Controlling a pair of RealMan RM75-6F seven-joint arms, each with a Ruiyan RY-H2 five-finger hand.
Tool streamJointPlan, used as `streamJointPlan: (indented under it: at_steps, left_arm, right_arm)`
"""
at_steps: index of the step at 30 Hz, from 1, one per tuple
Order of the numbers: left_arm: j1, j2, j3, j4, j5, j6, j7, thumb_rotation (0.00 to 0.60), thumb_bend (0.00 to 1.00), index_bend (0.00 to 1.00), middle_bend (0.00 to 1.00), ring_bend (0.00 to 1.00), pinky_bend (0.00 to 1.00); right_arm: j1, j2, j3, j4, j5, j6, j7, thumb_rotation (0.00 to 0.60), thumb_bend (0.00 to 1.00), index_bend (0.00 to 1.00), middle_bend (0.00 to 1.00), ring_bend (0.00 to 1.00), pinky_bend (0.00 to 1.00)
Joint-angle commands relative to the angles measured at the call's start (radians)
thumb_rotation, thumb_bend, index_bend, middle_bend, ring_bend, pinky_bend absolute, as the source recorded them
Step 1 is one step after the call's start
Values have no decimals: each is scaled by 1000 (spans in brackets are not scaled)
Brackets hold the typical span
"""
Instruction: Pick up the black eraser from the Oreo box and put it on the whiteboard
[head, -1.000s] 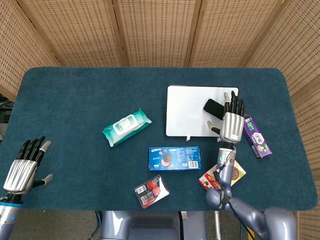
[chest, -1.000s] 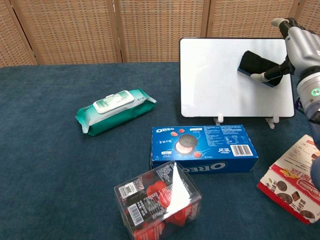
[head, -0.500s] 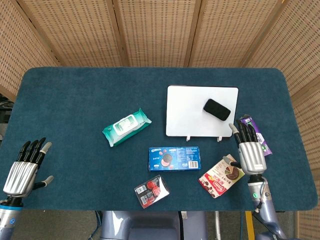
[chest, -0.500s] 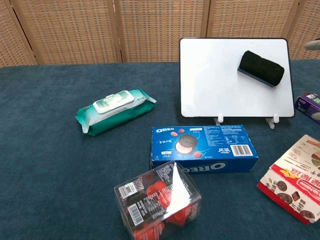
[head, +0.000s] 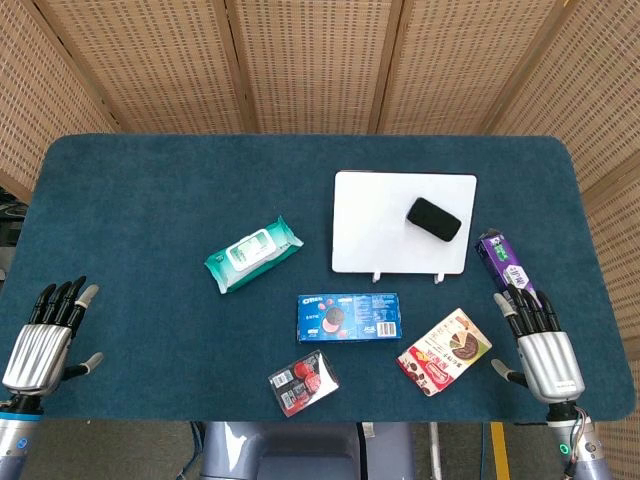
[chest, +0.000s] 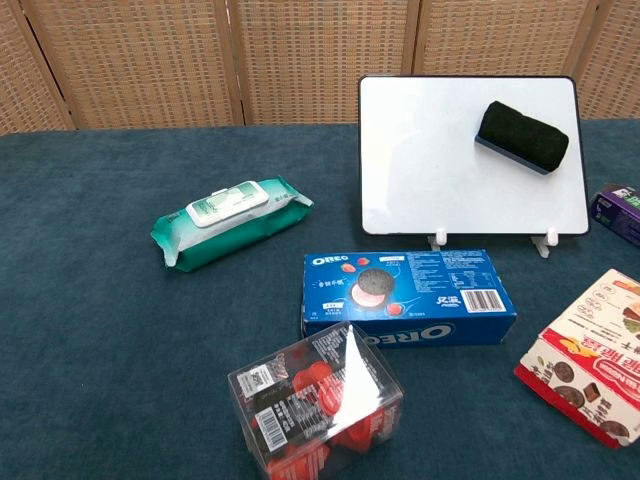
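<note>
The black eraser lies on the upper right part of the whiteboard, with no hand touching it. The blue Oreo box sits in front of the board with nothing on top. My right hand hangs open at the table's near right edge, well away from the eraser. My left hand is open at the near left edge. The chest view shows neither hand.
A green wet-wipes pack lies left of the board. A clear box of red sweets is near the front. A red-and-white snack box and a purple packet lie at the right.
My right hand let go of the eraser on the whiteboard and drew back to the table's near right edge. The left hand barely moved. The eraser stays on the board.
</note>
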Motion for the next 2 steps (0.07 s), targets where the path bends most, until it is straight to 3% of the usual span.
streamJointPlan:
  at_steps: [1,2]
  left_arm:
    - [0,1,-2,-3,-2,0,3,600,152,0,0,0,0]
    - [1,1,-2,-4,-2,1,4,600,152,0,0,0,0]
  right_arm:
    - [-9,7,12,1,3,-1,14,600,0,0,0,0,0]
    - [-11,10,15,-2,5,-1,16,600,0,0,0,0,0]
